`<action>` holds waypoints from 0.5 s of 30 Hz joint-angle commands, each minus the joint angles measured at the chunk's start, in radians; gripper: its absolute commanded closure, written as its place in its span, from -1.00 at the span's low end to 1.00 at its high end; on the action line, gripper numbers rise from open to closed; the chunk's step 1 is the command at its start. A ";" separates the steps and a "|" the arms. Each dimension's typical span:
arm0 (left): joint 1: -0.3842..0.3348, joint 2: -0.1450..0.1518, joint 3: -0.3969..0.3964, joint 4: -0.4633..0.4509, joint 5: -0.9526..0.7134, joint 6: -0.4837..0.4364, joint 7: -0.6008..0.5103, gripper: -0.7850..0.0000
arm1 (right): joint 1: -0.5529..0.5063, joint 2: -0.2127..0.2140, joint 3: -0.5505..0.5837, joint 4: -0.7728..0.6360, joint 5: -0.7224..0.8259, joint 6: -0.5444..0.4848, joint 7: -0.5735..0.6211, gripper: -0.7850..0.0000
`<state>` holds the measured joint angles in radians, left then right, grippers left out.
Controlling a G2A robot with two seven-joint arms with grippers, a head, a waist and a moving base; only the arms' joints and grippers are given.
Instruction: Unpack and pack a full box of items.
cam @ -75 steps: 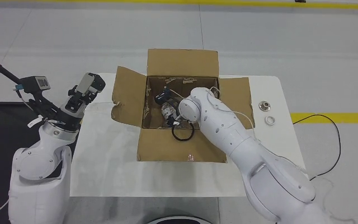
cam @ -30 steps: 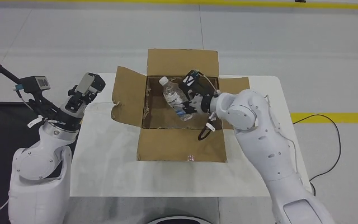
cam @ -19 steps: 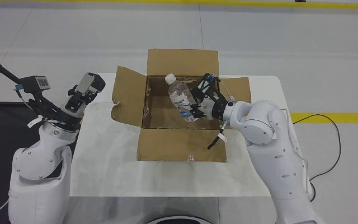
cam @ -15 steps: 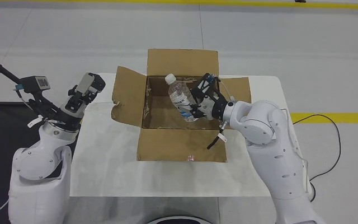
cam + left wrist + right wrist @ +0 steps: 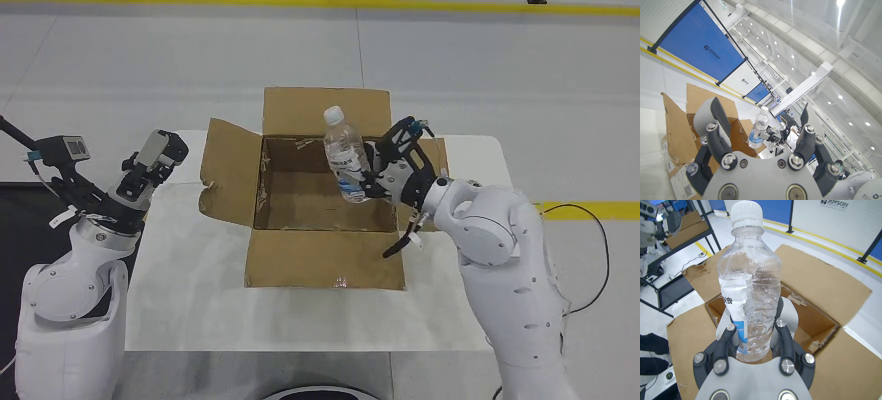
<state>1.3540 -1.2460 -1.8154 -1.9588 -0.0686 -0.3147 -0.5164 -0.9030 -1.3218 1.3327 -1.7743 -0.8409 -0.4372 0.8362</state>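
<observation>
Now we log the right pincer pinching the lower body of the clear water bottle, cap up, raised above the open cardboard box, which sits against the desk's far edge. Left pincer spread wide, near the desk's far left corner.
</observation>
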 commanded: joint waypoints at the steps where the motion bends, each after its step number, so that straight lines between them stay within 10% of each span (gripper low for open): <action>1: 0.000 0.000 0.000 0.000 0.000 0.000 0.000 -1.00 | -0.039 0.010 0.071 -0.056 -0.015 0.027 -0.003 1.00; 15: 0.000 0.000 0.000 0.000 0.000 0.000 0.000 -1.00 | -0.281 0.073 0.537 -0.154 -0.084 0.229 0.235 1.00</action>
<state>1.3540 -1.2460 -1.8154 -1.9588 -0.0686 -0.3147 -0.5164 -1.1838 -1.2518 1.8607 -1.9493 -0.9283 -0.2128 1.0445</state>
